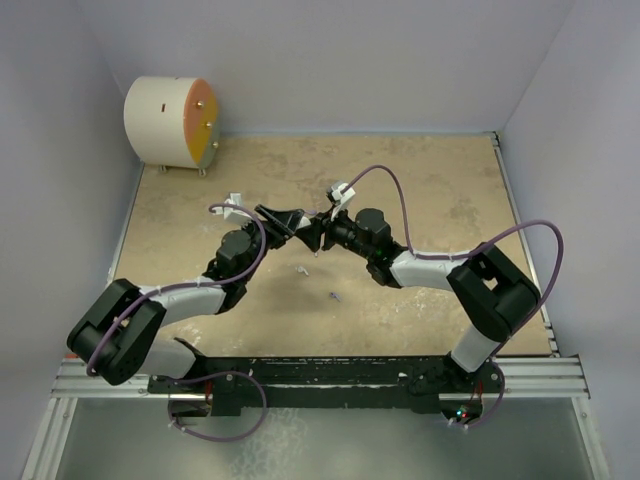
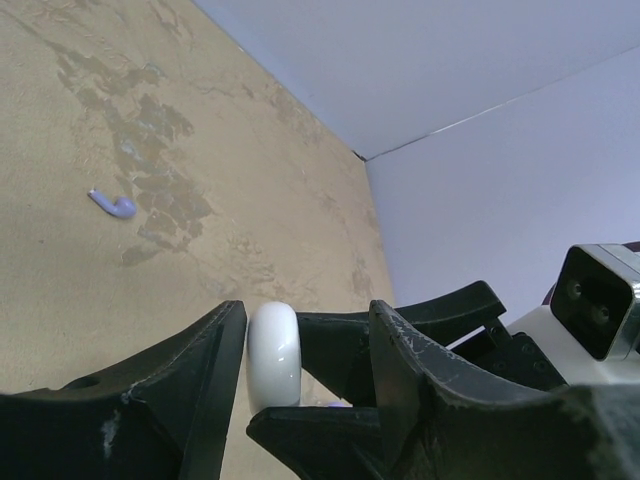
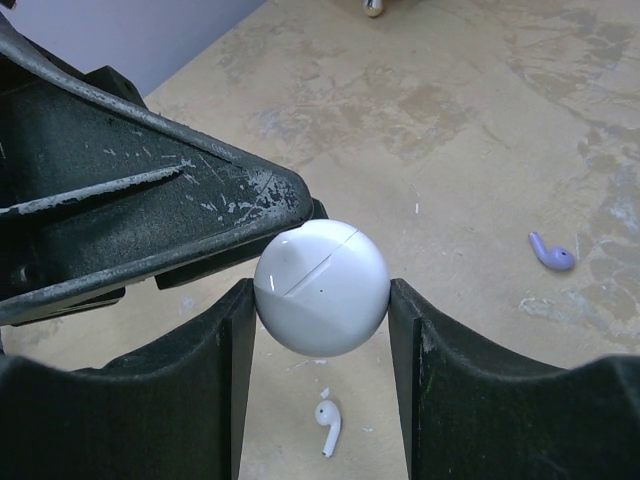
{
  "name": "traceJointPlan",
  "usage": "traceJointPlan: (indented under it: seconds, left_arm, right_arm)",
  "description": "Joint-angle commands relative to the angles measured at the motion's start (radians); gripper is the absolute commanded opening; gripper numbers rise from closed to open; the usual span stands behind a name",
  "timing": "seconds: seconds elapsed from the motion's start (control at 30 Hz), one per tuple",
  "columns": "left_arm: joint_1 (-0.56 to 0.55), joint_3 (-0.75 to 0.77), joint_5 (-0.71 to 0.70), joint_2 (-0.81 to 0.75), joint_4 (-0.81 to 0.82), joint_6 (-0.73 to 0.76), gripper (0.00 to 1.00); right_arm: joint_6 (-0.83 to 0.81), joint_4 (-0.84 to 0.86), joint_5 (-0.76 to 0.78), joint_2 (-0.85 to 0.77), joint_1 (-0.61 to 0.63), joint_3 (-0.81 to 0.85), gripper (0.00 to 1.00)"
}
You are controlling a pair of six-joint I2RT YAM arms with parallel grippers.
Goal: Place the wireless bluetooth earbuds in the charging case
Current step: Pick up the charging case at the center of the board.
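Observation:
A white round charging case (image 3: pixel 320 288), lid closed with its seam showing, hangs above the table. My right gripper (image 3: pixel 320 300) is shut on its rim. My left gripper (image 2: pixel 308 320) straddles the same case (image 2: pixel 273 355), seen edge-on. One of its fingers (image 2: pixel 200 370) touches the case and the other stands apart from it, so these jaws are open. Both grippers meet mid-table (image 1: pixel 312 226). Two wireless bluetooth earbuds lie loose on the table. The white earbud (image 3: pixel 328 425) is right below the case, and the lilac earbud (image 3: pixel 551 252) (image 2: pixel 112 205) is farther off.
A white drum with an orange face (image 1: pixel 170 122) stands at the back left corner. Grey walls close in the table on three sides. A metal rail (image 1: pixel 525 240) runs along the table's right edge.

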Motion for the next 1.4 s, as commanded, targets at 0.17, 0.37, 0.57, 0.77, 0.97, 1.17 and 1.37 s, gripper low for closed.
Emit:
traceJointPlan:
  seconds: [0.17, 0.37, 0.57, 0.77, 0.97, 1.17, 1.37]
  left_arm:
    - [-0.012, -0.007, -0.01, 0.015, 0.078, 0.001, 0.45]
    - [-0.02, -0.007, -0.005, 0.035, 0.097, -0.005, 0.43]
    - [-0.023, -0.004, -0.005, 0.043, 0.103, -0.006, 0.36]
    - [-0.027, -0.005, -0.008, 0.048, 0.111, -0.006, 0.27]
    - [-0.03, 0.002, -0.012, 0.048, 0.109, -0.001, 0.0]
    - [-0.032, 0.005, -0.029, 0.039, 0.098, 0.003, 0.0]
    - [-0.031, 0.039, -0.072, -0.022, -0.018, 0.044, 0.0]
  right_arm:
    - [0.008, 0.044, -0.014, -0.007, -0.001, 0.028, 0.0]
    - [0.008, 0.043, -0.018, -0.006, -0.001, 0.036, 0.0]
    - [0.009, 0.042, -0.021, -0.007, -0.001, 0.034, 0.0]
    - [0.011, 0.039, -0.025, -0.007, -0.001, 0.036, 0.0]
    - [0.015, 0.036, -0.038, -0.004, -0.002, 0.041, 0.0]
    - [0.009, -0.02, -0.043, -0.022, -0.002, 0.047, 0.61]
    - [0.0, -0.074, 0.034, -0.152, -0.003, -0.04, 0.98]
